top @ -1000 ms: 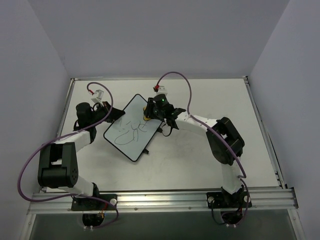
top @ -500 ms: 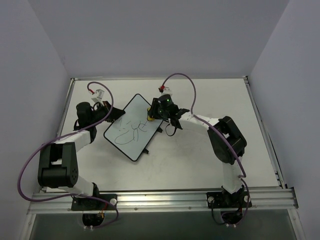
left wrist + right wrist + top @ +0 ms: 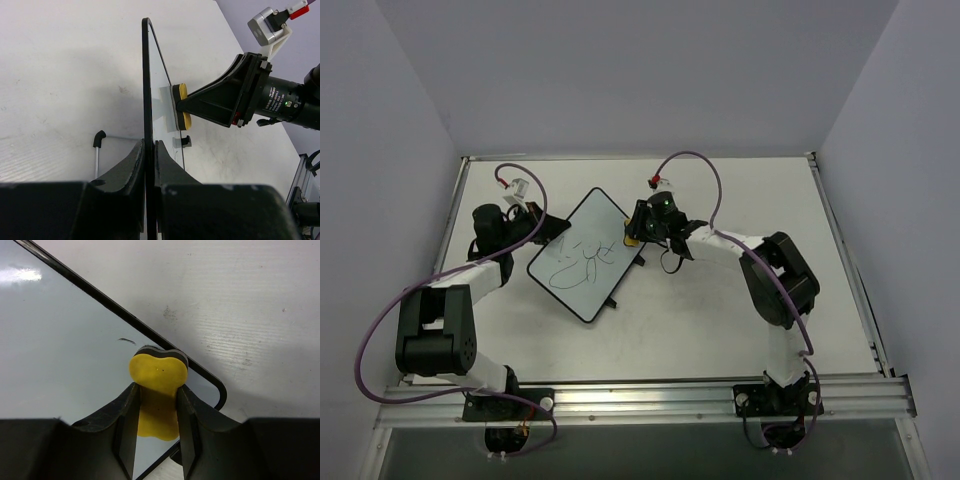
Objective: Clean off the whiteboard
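You have the white table (image 3: 720,320) spread under both arms, and the whiteboard (image 3: 582,256) sits on it a little left of the middle, turned diagonally so that one corner points to the far side. Your left arm reaches in from the left, and the left gripper (image 3: 542,232) meets the board at its left edge. In the left wrist view you see the board (image 3: 159,80) edge-on, with the left gripper (image 3: 149,150) closed tight on its thin black frame, one finger on each face. Your right arm comes in from the right side, and the right gripper (image 3: 638,232) hangs over the board's right edge. Its fingers are clamped on the small yellow eraser (image 3: 158,371), which is pressed against the board's face just beside a rounded corner, its tip reaching the frame. Dark scribbles (image 3: 575,265) cover the middle of the board, their right end close to the eraser. A short dark stroke (image 3: 126,340) lies just beside the eraser's tip
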`<state>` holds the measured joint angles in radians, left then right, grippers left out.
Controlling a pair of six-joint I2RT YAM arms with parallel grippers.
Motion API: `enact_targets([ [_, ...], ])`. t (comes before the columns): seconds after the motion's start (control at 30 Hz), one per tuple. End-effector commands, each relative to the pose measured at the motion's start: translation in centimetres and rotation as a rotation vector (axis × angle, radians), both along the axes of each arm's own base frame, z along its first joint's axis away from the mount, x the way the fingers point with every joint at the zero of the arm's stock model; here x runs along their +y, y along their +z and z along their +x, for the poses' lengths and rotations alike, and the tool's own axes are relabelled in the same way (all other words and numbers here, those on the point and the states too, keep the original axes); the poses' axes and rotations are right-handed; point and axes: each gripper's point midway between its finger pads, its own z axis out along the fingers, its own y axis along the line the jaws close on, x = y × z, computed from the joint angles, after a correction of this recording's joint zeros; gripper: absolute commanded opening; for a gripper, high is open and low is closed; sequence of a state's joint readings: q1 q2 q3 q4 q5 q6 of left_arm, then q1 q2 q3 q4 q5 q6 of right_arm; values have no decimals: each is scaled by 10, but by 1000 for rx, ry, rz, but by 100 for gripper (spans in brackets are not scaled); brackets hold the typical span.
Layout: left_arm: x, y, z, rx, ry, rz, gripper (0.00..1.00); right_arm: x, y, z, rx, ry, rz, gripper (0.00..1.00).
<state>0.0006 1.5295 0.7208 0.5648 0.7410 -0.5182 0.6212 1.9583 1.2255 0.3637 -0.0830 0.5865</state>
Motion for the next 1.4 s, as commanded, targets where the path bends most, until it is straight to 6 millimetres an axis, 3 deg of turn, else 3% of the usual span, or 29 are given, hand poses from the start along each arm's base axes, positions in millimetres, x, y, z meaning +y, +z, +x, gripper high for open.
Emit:
enact_targets([
  [0.0,-15,23,-1,-116,-79,33,2,-10,-15,-11,67,13,-71,0],
  [0.3,-17,21,0,-113,-81,47,2,12,14,15,26,47,-74,0],
  [0.67,-18,20,0,-110,-84,49,2,27,24,18,15,69,-72,0],
  [1.0,-18,20,-1,-112,-83,51,2,12,0,3,57,47,-82,0],
  [1.37,-19,20,0,-114,-82,57,2,-5,-11,-6,80,25,-87,0],
])
